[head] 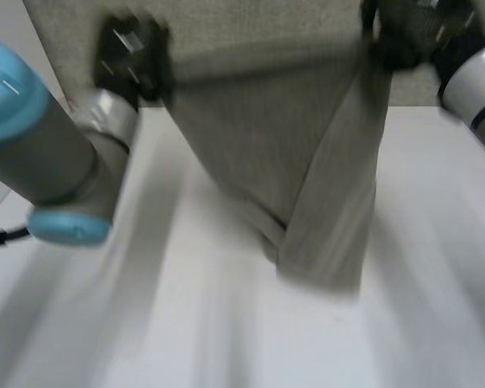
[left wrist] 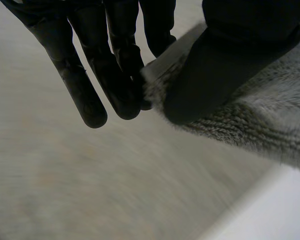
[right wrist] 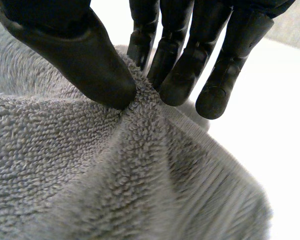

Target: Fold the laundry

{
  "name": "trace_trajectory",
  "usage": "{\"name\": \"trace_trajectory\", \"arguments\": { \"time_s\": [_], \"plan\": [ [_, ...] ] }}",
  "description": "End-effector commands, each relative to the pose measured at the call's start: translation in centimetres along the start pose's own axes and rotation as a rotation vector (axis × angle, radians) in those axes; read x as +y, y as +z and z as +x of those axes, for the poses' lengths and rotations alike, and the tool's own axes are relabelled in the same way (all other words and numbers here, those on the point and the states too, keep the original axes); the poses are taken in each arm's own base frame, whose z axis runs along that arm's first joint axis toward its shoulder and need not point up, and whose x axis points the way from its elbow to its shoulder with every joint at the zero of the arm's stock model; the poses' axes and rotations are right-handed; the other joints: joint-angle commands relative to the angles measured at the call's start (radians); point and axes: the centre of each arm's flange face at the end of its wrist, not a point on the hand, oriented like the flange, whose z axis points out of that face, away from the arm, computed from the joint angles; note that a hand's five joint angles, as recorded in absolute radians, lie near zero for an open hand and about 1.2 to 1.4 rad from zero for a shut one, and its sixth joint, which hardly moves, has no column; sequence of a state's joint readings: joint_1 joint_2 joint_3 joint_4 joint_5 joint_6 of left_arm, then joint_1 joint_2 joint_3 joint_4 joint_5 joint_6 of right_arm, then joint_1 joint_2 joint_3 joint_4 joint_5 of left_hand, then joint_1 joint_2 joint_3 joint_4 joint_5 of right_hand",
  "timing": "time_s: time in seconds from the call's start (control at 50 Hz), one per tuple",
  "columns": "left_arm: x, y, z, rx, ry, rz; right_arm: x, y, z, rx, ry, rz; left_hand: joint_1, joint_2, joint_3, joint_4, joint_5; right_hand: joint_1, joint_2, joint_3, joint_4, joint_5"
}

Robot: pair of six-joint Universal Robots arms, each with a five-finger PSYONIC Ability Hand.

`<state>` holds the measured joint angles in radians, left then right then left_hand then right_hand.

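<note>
A grey towel (head: 259, 153) hangs in the air over the white table (head: 226, 339), stretched between my two hands. My left hand (head: 133, 56) grips its upper left corner. At that corner, the fingers (left wrist: 110, 75) and the thumb (left wrist: 225, 60) pinch the towel's edge (left wrist: 270, 120). My right hand (head: 404, 36) holds the upper right corner, with thumb (right wrist: 75, 55) and fingers (right wrist: 190, 65) pinching a ridge of the terry cloth (right wrist: 90, 165). The towel's right side drapes down in a long fold (head: 331, 226) that ends near the table's middle.
The left arm (head: 40, 145) with its light-blue caps stands at the left side, and the right arm (head: 477, 81) comes in at the far right. Bare white table lies in front of and beside the hanging towel.
</note>
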<state>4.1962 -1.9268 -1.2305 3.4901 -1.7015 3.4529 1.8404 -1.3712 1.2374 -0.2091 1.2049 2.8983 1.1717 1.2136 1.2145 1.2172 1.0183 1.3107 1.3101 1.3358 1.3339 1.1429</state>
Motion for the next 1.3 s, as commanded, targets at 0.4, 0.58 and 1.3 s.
{"name": "trace_trajectory", "arguments": {
  "time_s": [0.4,0.58,1.3],
  "plan": [
    [13.7,-15.1,-0.6,-0.121,-0.207,-0.646,14.8,-13.4,-13.3,-0.396,-0.174,-0.618,0.225,0.183,0.182,0.179,0.203,-0.794,-0.794,-0.820,-0.818,-0.801],
    [11.9,-15.8,-1.1,-0.092,-0.145,-0.668,12.1,-12.7,-11.7,-0.299,-0.147,-0.589,-0.970,-1.012,-1.013,-1.015,-0.991,-1.008,-1.008,-1.034,-1.032,-1.015],
    [15.7,-7.9,3.8,0.159,-0.118,-0.571,14.0,-14.4,-10.3,-0.248,-0.011,-0.660,-0.944,-0.985,-0.986,-0.989,-0.965,-1.003,-1.002,-1.028,-1.026,-1.009]
  ]
}}
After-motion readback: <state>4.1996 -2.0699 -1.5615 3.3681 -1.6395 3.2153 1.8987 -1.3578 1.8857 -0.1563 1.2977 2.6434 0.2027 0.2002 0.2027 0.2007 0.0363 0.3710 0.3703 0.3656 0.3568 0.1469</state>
